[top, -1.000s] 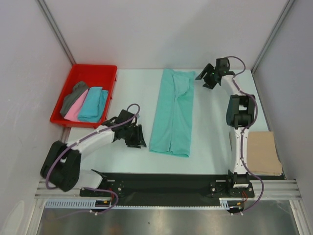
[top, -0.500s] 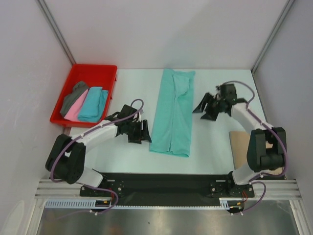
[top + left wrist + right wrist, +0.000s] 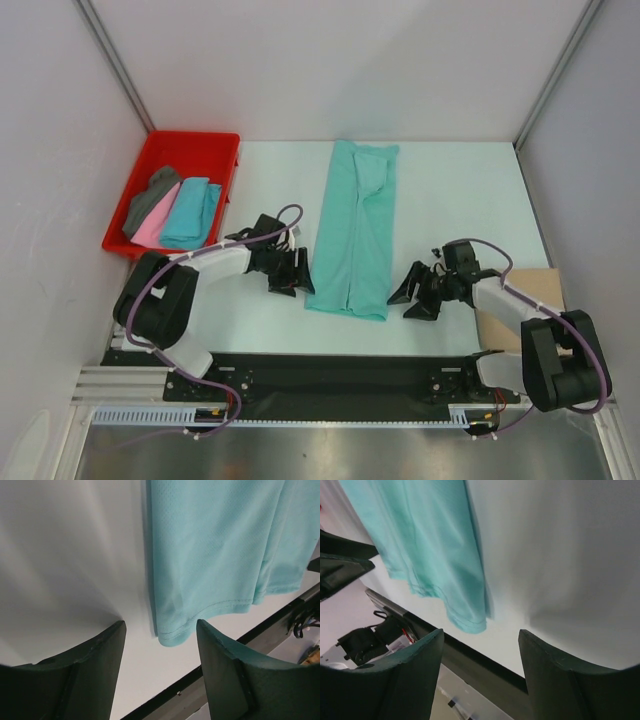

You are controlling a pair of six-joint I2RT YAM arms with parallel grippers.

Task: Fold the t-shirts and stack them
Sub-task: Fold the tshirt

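Note:
A mint green t-shirt (image 3: 352, 230) lies folded into a long strip down the middle of the table. My left gripper (image 3: 297, 275) sits low beside its near-left corner, open and empty. In the left wrist view that hem corner (image 3: 172, 632) lies just ahead of the left gripper (image 3: 160, 625). My right gripper (image 3: 408, 297) is low by the near-right corner, open and empty. The right wrist view shows the shirt (image 3: 430, 545) ahead and to the left of the right gripper (image 3: 480, 632). Dark grey (image 3: 150, 198), pink (image 3: 148, 230) and turquoise (image 3: 190, 212) shirts lie in the tray. A tan shirt (image 3: 525, 300) lies folded at the right.
The red tray (image 3: 190, 145) stands at the far left by the wall. The black rail (image 3: 330, 375) with the arm bases runs along the near edge, close behind the shirt's hem. Grey walls close in both sides.
My right arm has swung from the shirt's far end down to its near-right corner. My left gripper has slid right toward the near-left corner and opened wider.

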